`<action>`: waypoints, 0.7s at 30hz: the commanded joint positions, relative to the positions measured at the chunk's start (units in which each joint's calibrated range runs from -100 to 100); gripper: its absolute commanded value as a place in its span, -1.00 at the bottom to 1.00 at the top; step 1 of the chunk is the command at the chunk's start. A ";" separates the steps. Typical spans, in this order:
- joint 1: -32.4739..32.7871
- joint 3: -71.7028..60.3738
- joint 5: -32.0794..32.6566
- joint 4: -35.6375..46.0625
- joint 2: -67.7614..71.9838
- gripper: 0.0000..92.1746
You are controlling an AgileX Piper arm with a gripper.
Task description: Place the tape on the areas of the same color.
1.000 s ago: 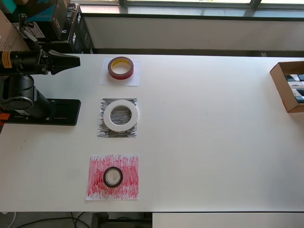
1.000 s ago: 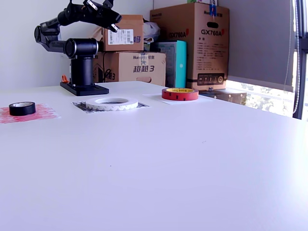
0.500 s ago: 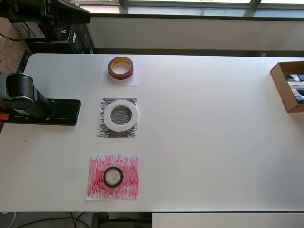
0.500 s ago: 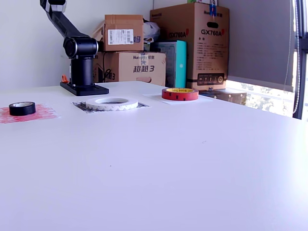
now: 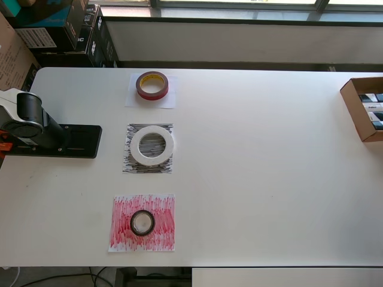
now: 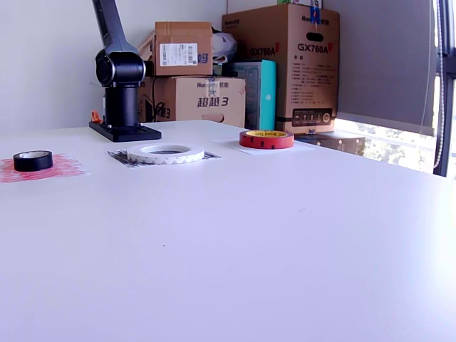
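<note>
The dark-red tape roll [image 5: 152, 85] with a yellowish core lies on the plain white sheet [image 5: 135, 101]; it also shows in the exterior view [image 6: 266, 139]. The wide white ring [image 5: 152, 145] lies on the black-scribbled sheet [image 5: 133, 165], and shows in the exterior view [image 6: 165, 152]. The small black roll [image 5: 142, 222] lies on the red-scribbled sheet [image 5: 163, 230], and shows in the exterior view [image 6: 33, 160]. The gripper is out of view in both views. Only the arm's base [image 5: 27, 124] and its raised link [image 6: 110, 32] show.
The arm's black base plate [image 5: 78, 141] sits at the table's left edge in the overhead view. An open cardboard box [image 5: 365, 109] stands at the right edge. Cardboard boxes [image 6: 281, 68] are stacked behind the table in the exterior view.
The arm has swung upward and its gripper has left both views. The three tape rolls have not moved.
</note>
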 commanded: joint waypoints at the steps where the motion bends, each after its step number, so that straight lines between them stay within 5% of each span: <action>1: 2.61 -4.24 7.43 8.78 7.43 -0.91; 10: 6.47 9.66 10.38 8.78 8.83 -0.91; 21: 6.71 24.83 5.71 -0.13 8.46 -0.91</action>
